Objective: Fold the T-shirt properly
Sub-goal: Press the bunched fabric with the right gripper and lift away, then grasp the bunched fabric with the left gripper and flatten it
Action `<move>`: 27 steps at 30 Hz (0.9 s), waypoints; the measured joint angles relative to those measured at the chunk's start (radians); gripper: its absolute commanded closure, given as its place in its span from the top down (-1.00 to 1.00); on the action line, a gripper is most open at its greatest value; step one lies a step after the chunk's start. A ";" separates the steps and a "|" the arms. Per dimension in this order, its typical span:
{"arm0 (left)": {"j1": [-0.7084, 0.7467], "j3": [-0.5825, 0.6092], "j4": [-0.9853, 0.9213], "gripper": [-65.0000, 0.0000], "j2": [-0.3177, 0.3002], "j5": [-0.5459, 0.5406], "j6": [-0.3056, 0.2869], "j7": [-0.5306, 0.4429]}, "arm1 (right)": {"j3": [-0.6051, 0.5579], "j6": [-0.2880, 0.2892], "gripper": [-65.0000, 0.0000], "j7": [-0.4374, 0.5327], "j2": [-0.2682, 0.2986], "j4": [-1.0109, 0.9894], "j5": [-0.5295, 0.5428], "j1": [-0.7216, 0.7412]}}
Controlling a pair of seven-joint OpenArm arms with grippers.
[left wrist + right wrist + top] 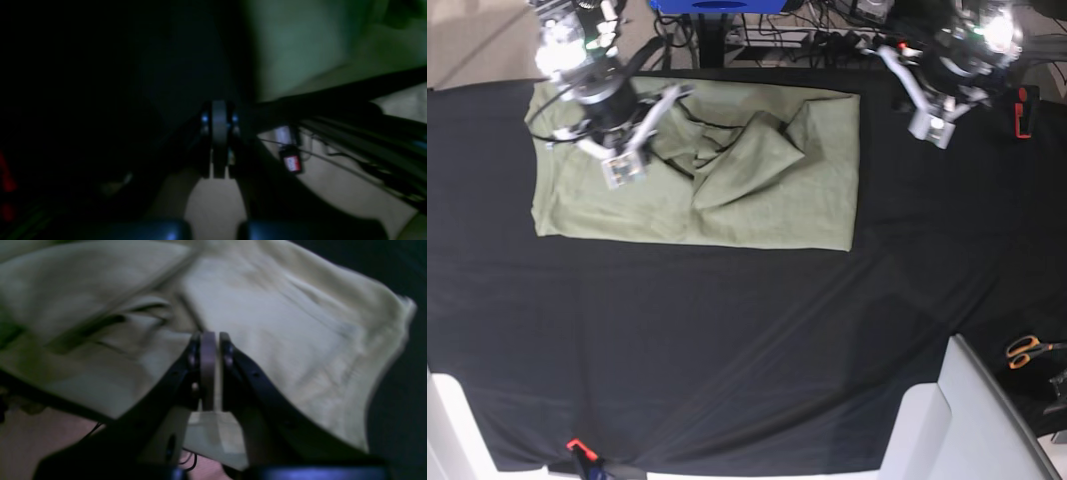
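Note:
The pale sage-green T-shirt [767, 210] lies spread on the black table cloth [727, 340] at the back left, with crumpled folds bunched across its middle. My right gripper [623, 172] hovers over the shirt's left part. In the right wrist view its jaws [213, 336] are together, the T-shirt [283, 323] lies beneath them, and no fabric shows between the pads. My left gripper [930, 128] is off the shirt's right edge, over bare cloth. In the dark left wrist view it [219, 106] is shut on nothing, with the T-shirt [293, 43] at the upper right.
Orange-handled scissors [1027, 350] lie at the right edge. A red object [1022, 110] sits at the back right. White panels [927, 420] stand at the front right and front left corners. A small red clamp [577, 447] grips the front edge. Cables run along the back.

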 measured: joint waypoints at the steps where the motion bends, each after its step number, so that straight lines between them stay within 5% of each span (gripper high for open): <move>1: 0.003 0.041 -0.003 -1.00 0.006 0.004 0.000 0.005 | 0.034 -0.002 -1.00 0.000 0.001 0.000 0.000 0.002; 8: 0.011 0.149 -0.012 -1.00 0.151 -0.031 -0.008 -0.029 | 0.209 -0.008 -1.00 0.001 0.013 -0.019 0.133 -0.001; 13: 0.011 0.161 -0.132 -1.00 0.185 -0.242 -0.005 -0.175 | 0.232 -0.005 -1.00 -0.002 0.034 -0.055 0.134 -0.022; 18: -0.001 0.157 -0.299 0.09 0.161 -0.377 0.003 -0.276 | 0.240 -0.005 -1.00 0.004 0.037 -0.083 0.134 -0.034; 20: -0.011 0.157 -0.340 0.34 0.163 -0.402 0.004 -0.341 | 0.239 -0.004 -1.00 0.002 0.035 -0.084 0.134 -0.039; 27: -0.014 0.277 -0.354 0.47 0.171 -0.405 -0.056 -0.481 | 0.234 -0.004 -1.00 0.003 0.053 -0.127 0.132 -0.039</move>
